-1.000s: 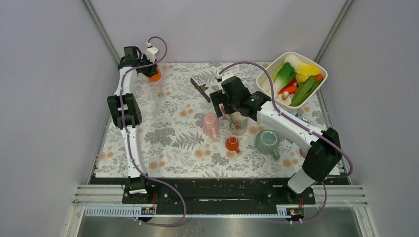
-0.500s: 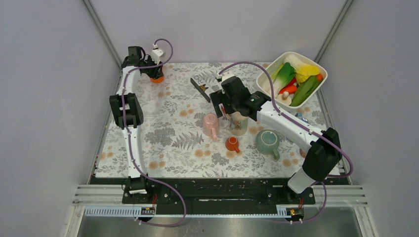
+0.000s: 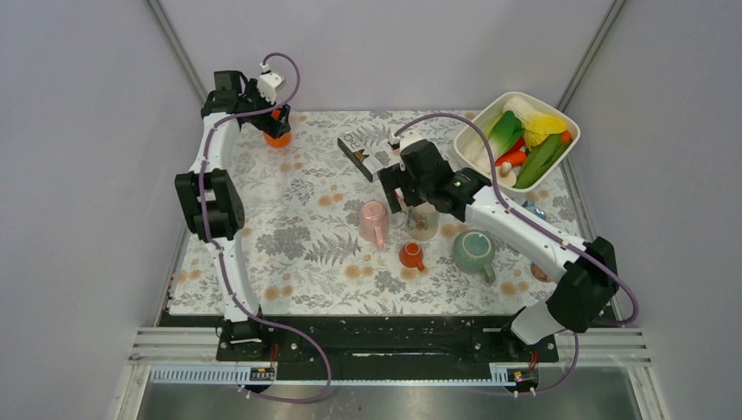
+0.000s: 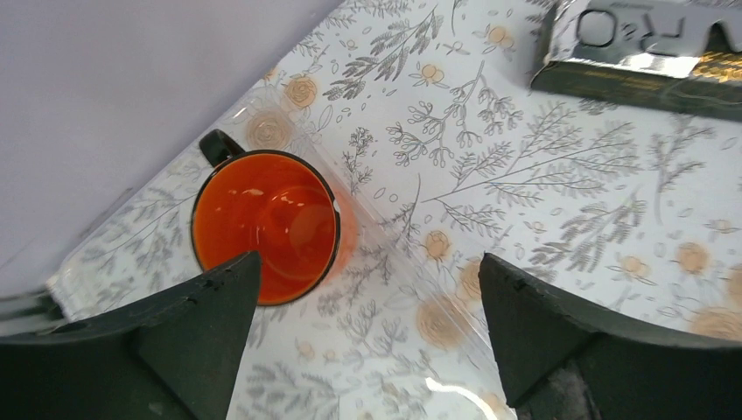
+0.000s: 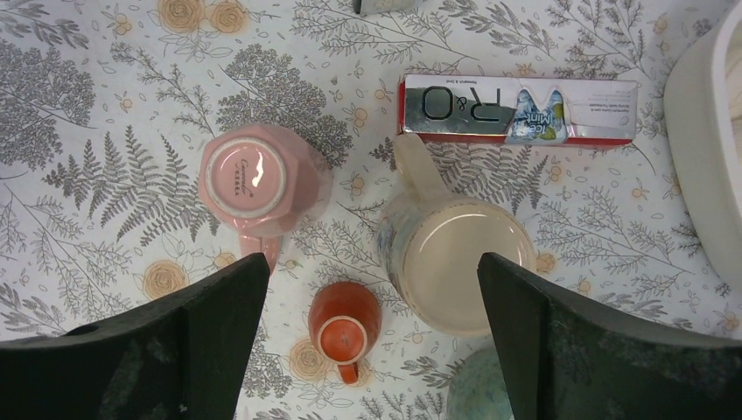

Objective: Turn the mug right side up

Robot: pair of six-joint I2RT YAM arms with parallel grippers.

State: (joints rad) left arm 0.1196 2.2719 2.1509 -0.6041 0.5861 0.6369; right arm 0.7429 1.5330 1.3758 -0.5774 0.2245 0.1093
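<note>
Apparently the pink mug (image 5: 254, 179) stands bottom-up at mid-table (image 5: 87, 105), just beside the right gripper (image 5: 372, 262), whose jaws are wide apart. It looks like glazed ceramic, stiff, slippery and breakable, so grip its wall near the handle. Farther, the left gripper (image 4: 370, 258) hangs released over an upright orange mug (image 4: 265, 226).

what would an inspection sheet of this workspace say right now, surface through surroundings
surface: floral cloth, no spills seen
job's things: orange mug upright at far left corner; pink mug and small orange cup base up
clutter: cream mug, teal mug, toothpaste box, vegetable bin
grippers: left gripper open, above and beside orange mug; right gripper open over the mug cluster
cables: purple cables along both arms, none seen snagged
surroundings: grey walls, nothing else seen
</note>
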